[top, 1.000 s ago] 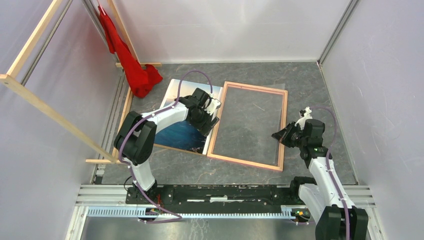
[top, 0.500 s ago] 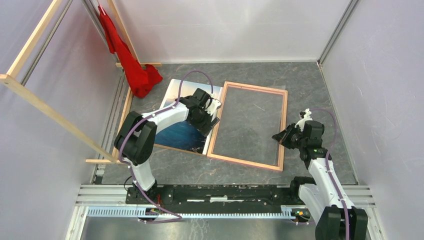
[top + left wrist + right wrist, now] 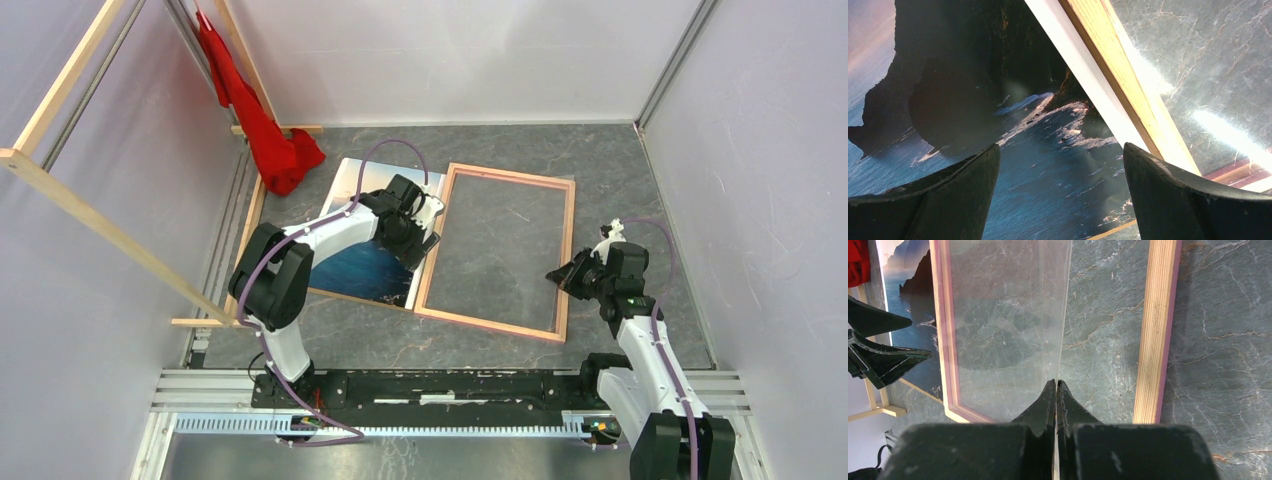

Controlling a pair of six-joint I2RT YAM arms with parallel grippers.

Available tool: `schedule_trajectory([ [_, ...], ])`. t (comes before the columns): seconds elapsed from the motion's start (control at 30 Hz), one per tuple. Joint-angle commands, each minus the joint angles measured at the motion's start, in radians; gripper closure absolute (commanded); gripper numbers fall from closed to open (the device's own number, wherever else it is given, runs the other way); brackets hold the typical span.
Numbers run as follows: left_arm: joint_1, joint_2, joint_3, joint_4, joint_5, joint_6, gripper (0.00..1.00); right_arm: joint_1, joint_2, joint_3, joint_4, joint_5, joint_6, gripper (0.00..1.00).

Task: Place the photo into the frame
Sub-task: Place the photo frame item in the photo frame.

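The photo [image 3: 358, 268], a print of blue sea and dark cliffs, lies picture side up on the table, left of the frame [image 3: 497, 324]. The frame lies flat with its pale wood side up and pink on its edges. My left gripper [image 3: 426, 234] hovers open over the photo's right edge, next to the frame's left rail. In the left wrist view the photo [image 3: 1048, 165] shows between the spread fingers of the left gripper [image 3: 1060, 146], with the frame rail [image 3: 1113, 65] beside it. My right gripper [image 3: 1056, 382] is shut on a clear sheet [image 3: 1008, 315] lying over the frame [image 3: 1153, 330], its right edge raised.
A red cloth [image 3: 270, 140] hangs at the back left corner. Light wooden strips [image 3: 100, 230] lean along the left wall. A thin tan edge [image 3: 1108, 231] shows along the photo's near side. Grey marbled tabletop [image 3: 640, 180] surrounds the frame, with walls on three sides.
My right gripper has drifted slightly right and toward the near edge with the clear sheet, whose far corner no longer pokes past the frame's back right corner. The left arm has barely moved.
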Motion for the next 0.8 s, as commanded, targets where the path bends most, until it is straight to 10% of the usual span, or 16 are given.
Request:
schedule_trajectory([
  [0.0, -0.007, -0.006, 0.037, 0.013, -0.002, 0.034, 0.02, -0.005, -0.005, 0.029, 0.039, 0.005, -0.035, 1.00],
  [0.77, -0.018, 0.018, 0.052, 0.005, 0.006, 0.045, 0.02, -0.010, 0.100, 0.173, 0.036, -0.092, -0.138, 1.00],
])
